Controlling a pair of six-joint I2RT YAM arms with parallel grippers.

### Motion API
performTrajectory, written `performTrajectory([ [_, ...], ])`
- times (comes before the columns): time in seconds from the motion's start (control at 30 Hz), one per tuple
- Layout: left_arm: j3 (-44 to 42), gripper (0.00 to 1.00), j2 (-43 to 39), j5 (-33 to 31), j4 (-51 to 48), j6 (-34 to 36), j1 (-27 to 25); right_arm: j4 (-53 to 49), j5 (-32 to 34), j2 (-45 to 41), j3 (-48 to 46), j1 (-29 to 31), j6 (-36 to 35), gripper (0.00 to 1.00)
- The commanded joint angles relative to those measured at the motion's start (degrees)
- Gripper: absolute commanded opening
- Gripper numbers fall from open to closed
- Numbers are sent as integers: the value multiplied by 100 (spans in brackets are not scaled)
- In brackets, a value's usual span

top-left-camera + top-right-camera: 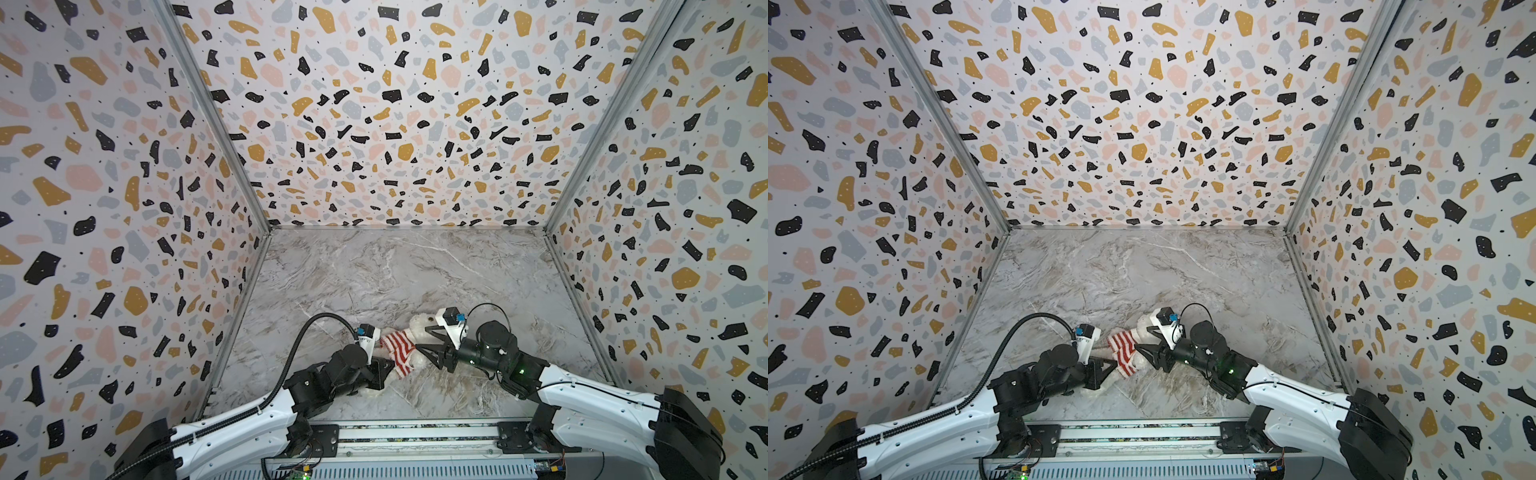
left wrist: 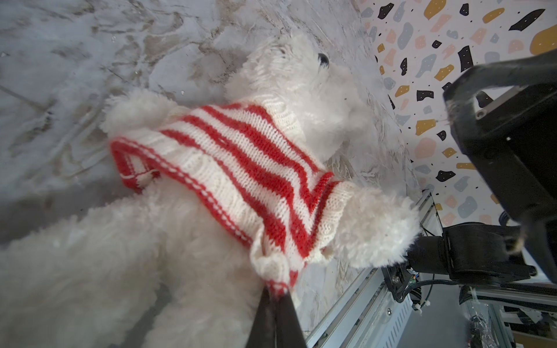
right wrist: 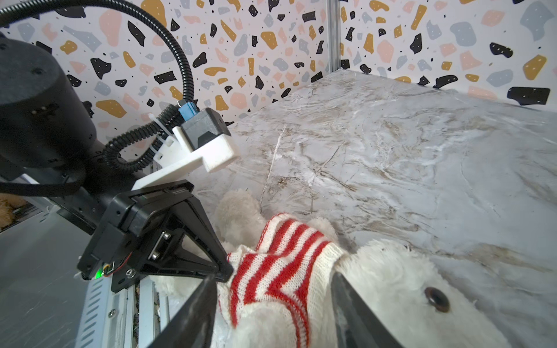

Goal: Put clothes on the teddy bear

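Observe: the teddy bear (image 1: 419,326) lies on the surface (image 1: 374,270), head toward the right gripper (image 3: 272,277) (jaws apart, holding nothing), legs toward the left gripper (image 2: 275,296), which is clamped on the sweater (image 2: 241,168) hem. Your next pull likely follows this axis.

1. Left arm (image 1: 232,419) reaches in from lower left in both top views, left gripper (image 1: 390,366) low at lower centre, fingers (image 2: 283,322) pinched together.
2. Right gripper (image 1: 420,338) faces it from the right, its fingers (image 3: 193,313) spread wide.
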Motion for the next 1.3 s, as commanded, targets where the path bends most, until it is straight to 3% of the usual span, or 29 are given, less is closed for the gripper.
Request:
performTrajectory([
  [0.0, -72, 0, -82, -123, 227, -19, -22, -373, 261, -42, -31, 160, -1, 64],
  [0.27, -156, 0, -153, -105, 273, -230, -17, -497, 434, 179, 85, 430, -43, 65],
  [0.47, -174, 0, -212, -114, 273, -255, -17, -811, 639, 352, 198, 538, -158, 58],
  [0.63, -200, 0, -277, -114, 256, -295, -18, -957, 855, 395, 252, 594, -246, 27],
  [0.83, -222, 0, -397, -49, 122, -294, -22, -901, 1314, 422, 303, 520, -106, 1],
  [1.07, -381, 0, -826, -8, -350, -243, -27, -401, 1174, 423, 224, -32, 434, 0],
  [1.27, -477, 0, -668, 0, -65, -297, -26, -70, 753, 643, 533, -155, 281, 0],
])
